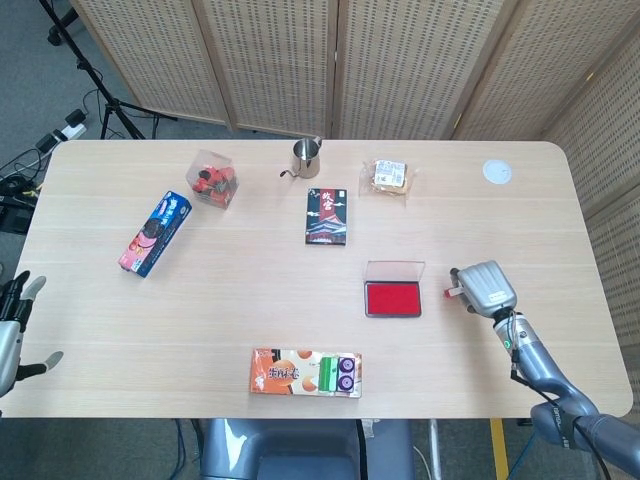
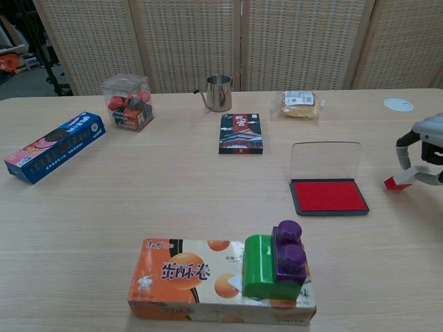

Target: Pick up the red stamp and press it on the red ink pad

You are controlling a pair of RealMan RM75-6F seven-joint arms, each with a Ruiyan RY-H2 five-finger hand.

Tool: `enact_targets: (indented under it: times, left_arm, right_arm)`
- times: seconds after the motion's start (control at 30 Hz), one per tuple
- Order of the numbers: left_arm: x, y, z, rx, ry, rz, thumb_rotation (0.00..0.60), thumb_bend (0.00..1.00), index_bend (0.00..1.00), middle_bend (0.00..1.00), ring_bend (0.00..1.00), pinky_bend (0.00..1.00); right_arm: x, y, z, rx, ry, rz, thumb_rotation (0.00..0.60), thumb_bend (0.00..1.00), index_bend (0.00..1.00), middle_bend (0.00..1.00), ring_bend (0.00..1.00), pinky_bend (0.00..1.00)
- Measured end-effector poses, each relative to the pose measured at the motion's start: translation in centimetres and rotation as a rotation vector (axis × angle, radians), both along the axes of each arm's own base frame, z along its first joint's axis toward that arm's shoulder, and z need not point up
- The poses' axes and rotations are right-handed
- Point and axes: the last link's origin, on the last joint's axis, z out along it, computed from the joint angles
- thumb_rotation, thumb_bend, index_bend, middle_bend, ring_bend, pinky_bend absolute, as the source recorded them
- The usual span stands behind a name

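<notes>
The red ink pad point(image 1: 393, 299) point(image 2: 328, 196) lies open right of the table's middle, its clear lid point(image 2: 325, 160) standing up behind it. My right hand point(image 1: 485, 286) point(image 2: 423, 149) is low over the table just right of the pad and pinches the red stamp point(image 1: 452, 294) point(image 2: 399, 180). The stamp is tilted almost flat, its red end down at the tabletop and apart from the pad. My left hand point(image 1: 14, 332) hangs off the table's near left edge with fingers spread and nothing in it.
An orange snack box point(image 2: 208, 280) topped by green and purple blocks sits near the front. Further back are a dark booklet point(image 2: 241, 133), a steel cup point(image 2: 219, 92), a wrapped pastry point(image 2: 299, 104), a clear box point(image 2: 127, 102), a blue cookie box point(image 2: 54, 145) and a white disc point(image 2: 398, 104).
</notes>
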Motion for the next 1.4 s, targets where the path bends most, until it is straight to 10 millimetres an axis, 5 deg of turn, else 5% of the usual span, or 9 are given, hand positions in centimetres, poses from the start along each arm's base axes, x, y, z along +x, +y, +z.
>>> enact_targets:
  times: [1.13, 1.4]
  left_arm:
    - [0.1, -0.3, 0.1, 0.002, -0.007, -0.009, 0.600, 0.00, 0.00, 0.00, 0.00, 0.00]
    - [0.2, -0.4, 0.2, 0.000, -0.013, -0.016, 0.600, 0.00, 0.00, 0.00, 0.00, 0.00]
  right_arm:
    - [0.7, 0.2, 0.0, -0.009, -0.006, 0.020, 0.600, 0.36, 0.43, 0.94, 1.00, 1.00]
    - [1.1, 0.8, 1.2, -0.009, 0.013, 0.044, 0.600, 0.25, 0.36, 0.87, 0.99, 1.00]
